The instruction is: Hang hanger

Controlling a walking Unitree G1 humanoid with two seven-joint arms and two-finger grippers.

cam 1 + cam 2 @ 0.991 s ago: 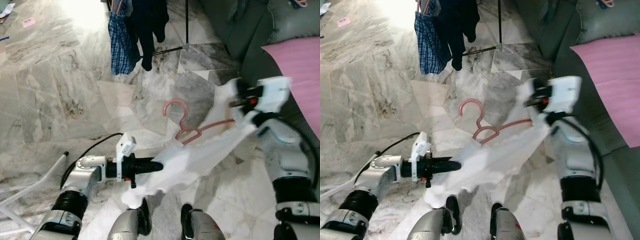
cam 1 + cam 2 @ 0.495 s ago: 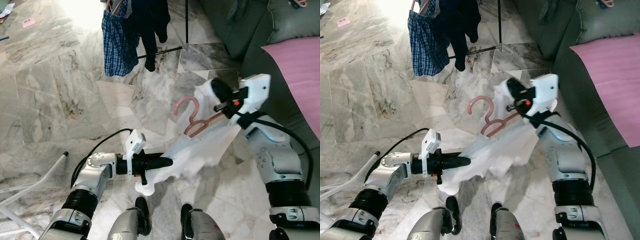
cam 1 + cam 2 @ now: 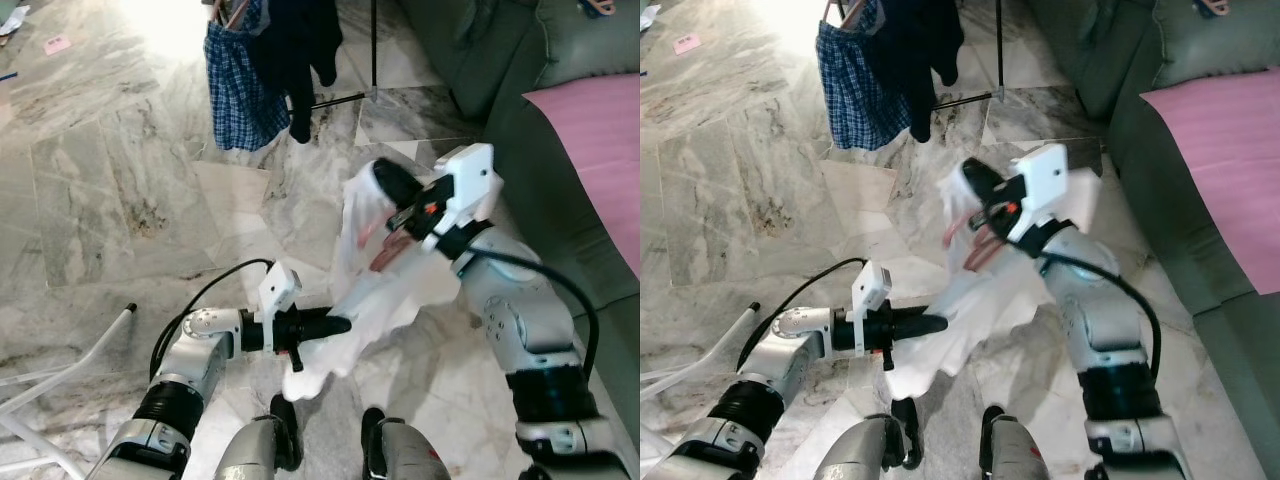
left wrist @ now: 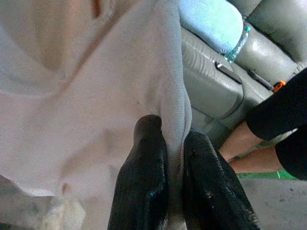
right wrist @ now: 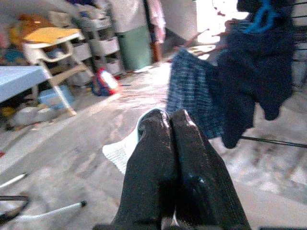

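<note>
A white garment (image 3: 372, 300) hangs between my two grippers above the marble floor. The left gripper (image 3: 340, 324) is shut on its lower edge; the left wrist view has the black fingers (image 4: 144, 167) pinching the cloth (image 4: 86, 96). Higher up, cloth is draped over the shut right gripper (image 3: 382, 182), and a bit of white fabric shows at its fingertips (image 5: 158, 124). The pink hanger (image 3: 386, 252) is inside the garment, mostly covered. Beyond stands the clothes rack (image 3: 372, 50) with a blue plaid garment (image 3: 238, 95) and a dark garment (image 3: 300, 50) hung on it.
A grey sofa (image 3: 520, 50) with a pink blanket (image 3: 600, 130) runs along the right. A white pole (image 3: 70, 370) lies on the floor at the left, a black cable (image 3: 205, 295) trails from my left arm. A person's legs (image 4: 249, 143) show near the sofa.
My right gripper has swung left and toward the rack, bunching the garment; the hanger's hook, plainly visible before, is now mostly covered by cloth. The left gripper keeps its hold.
</note>
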